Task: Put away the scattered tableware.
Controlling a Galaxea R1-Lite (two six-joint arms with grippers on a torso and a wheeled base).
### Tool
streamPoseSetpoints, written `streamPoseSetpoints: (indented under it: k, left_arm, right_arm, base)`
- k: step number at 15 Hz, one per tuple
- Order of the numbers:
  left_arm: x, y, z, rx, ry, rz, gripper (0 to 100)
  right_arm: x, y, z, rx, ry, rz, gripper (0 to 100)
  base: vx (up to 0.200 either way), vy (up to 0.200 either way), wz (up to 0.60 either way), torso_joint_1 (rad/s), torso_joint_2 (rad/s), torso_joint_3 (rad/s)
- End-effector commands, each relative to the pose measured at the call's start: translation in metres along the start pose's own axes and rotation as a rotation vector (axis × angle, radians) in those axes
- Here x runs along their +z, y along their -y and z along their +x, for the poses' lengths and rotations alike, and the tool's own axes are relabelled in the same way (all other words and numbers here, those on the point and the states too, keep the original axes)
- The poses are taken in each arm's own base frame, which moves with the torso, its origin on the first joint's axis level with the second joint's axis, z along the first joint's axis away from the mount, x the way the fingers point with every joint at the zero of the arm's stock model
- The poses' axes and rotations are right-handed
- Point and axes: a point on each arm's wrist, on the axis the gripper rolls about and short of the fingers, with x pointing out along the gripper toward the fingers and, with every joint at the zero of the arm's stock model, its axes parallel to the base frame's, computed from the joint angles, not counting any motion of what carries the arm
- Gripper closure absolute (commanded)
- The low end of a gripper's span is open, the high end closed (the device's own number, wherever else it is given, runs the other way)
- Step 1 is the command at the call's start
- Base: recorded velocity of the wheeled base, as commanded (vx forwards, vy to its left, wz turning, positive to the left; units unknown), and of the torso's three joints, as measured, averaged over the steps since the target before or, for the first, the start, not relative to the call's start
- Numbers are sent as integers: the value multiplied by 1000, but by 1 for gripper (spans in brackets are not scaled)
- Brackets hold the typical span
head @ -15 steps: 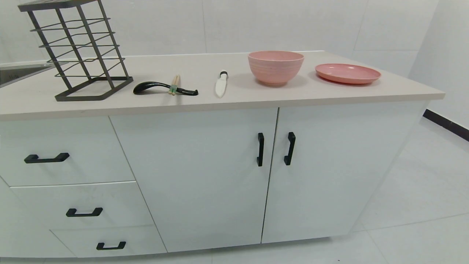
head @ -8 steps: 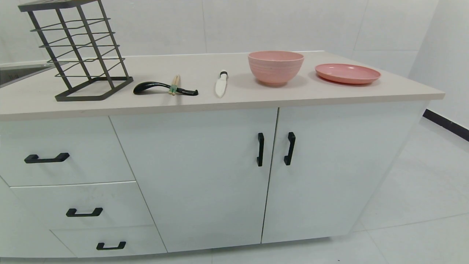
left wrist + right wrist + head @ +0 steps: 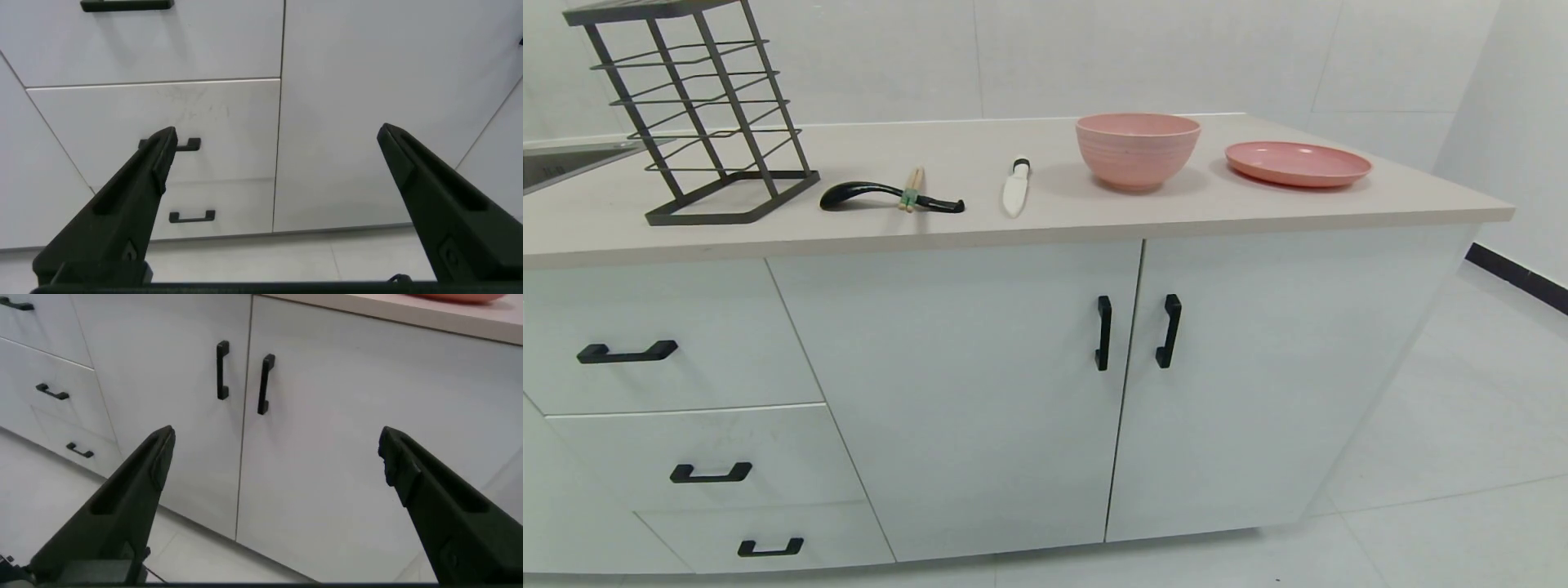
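The left gripper (image 3: pixel 274 140) and right gripper (image 3: pixel 275 437) both gape wide and hold nothing, facing the drawers (image 3: pixel 155 110) and cabinet doors (image 3: pixel 327 433). On the counter (image 3: pixel 980 151) one spoon (image 3: pixel 882 196) lies along 9-to-3, scoop at 9. Two chopsticks (image 3: pixel 912 189) cross its handle, running 12-to-6. One knife (image 3: pixel 1016 189) points its handle to 12. At its 3 stand one bowl (image 3: pixel 1137 149) and one plate (image 3: pixel 1298 162).

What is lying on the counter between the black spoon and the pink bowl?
The head view shows a white knife there, apart from both the black spoon and pink bowl; wooden chopsticks cross the spoon's handle.
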Motion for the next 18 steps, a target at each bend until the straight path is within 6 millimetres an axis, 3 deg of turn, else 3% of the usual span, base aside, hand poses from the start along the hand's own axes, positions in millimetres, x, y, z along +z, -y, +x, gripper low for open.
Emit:
streamPoseSetpoints:
  k: [1,7,13,18]
  left_arm:
    - [0,0,0,0,0,0,0]
    - [0,0,0,-13,0,3,0]
    - [0,0,0,-15,-1,0,0]
    - [0,0,0,-13,-1,-5,0]
  right_arm:
    - [3,18,45,71,-105,49,0]
    - [-11,46,134,185,-160,39,0]
    - [-21,41,158,273,-195,44,0]
    - [-39,32,194,388,-203,30,0]
  base:
    - [0,0,0,0,0,0]
    - [0,0,0,0,0,0]
    - [0,0,0,0,0,0]
    - [-200,0,0,5,4,1]
